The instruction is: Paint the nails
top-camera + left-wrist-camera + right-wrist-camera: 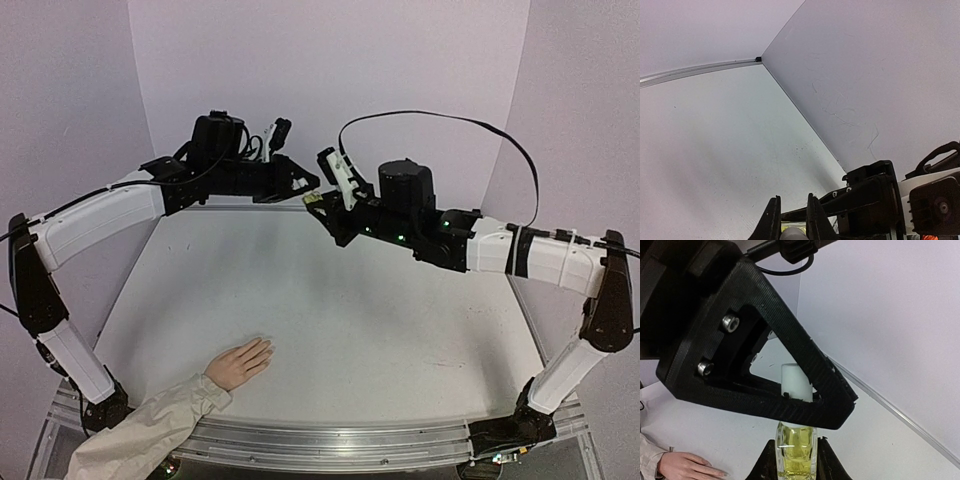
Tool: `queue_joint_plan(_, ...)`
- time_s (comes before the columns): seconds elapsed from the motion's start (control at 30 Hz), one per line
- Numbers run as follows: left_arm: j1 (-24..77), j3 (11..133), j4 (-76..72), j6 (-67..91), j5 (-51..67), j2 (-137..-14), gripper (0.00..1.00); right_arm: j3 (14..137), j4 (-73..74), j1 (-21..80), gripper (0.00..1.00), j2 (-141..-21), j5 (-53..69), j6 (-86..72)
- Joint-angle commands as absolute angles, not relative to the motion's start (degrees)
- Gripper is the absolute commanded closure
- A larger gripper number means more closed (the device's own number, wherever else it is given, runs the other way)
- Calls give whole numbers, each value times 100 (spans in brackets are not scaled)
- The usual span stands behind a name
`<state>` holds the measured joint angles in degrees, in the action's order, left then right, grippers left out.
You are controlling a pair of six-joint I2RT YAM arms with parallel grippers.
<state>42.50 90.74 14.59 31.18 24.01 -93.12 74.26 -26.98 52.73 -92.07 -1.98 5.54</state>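
Observation:
High over the back of the table, my right gripper is shut on a small yellow-green glass bottle and holds it on its side. My left gripper is shut on the bottle's white cap; one of its black fingers crosses in front of the cap's base. The pale mannequin hand lies palm down at the table's front left, in a beige sleeve, fingers pointing right. Its nails are too small to make out. Both grippers are far above the hand.
White table enclosed by pale walls at back and sides. An aluminium rail runs along the front edge between the arm bases. A black cable loops above the right arm.

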Motion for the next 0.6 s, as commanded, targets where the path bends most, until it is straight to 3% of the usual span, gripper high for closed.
queue_joint_plan(0.0, 4357, 9318, 1224, 2932, 2443, -9258, 93, 7735, -3091, 5306, 100, -9237, -314, 609)
queue_joint_plan(0.13, 4368, 9363, 1208, 2624, 2922, -9346, 99, 7569, -3352, 5190, 100, -9102, 112, 400)
queue_joint_plan(0.2, 4362, 9362, 1080, 2278, 3499, -9373, 100, 7598, -3377, 4866, 100, -9050, 1338, 88)
queue_joint_plan(0.3, 4301, 9483, 781, 1325, 6038, -9470, 100, 7800, -3382, 4388, 100, -9044, 4110, -429)
queue_joint_plan(0.4, 4259, 9681, 765, 882, 8704, -9537, 100, 8110, -3455, 4187, 100, -9061, 6069, -1008)
queue_joint_plan(0.57, 4043, 10005, 776, 943, 9362, -9572, 100, 8238, -3732, 4184, 100, -8970, 7078, -1681)
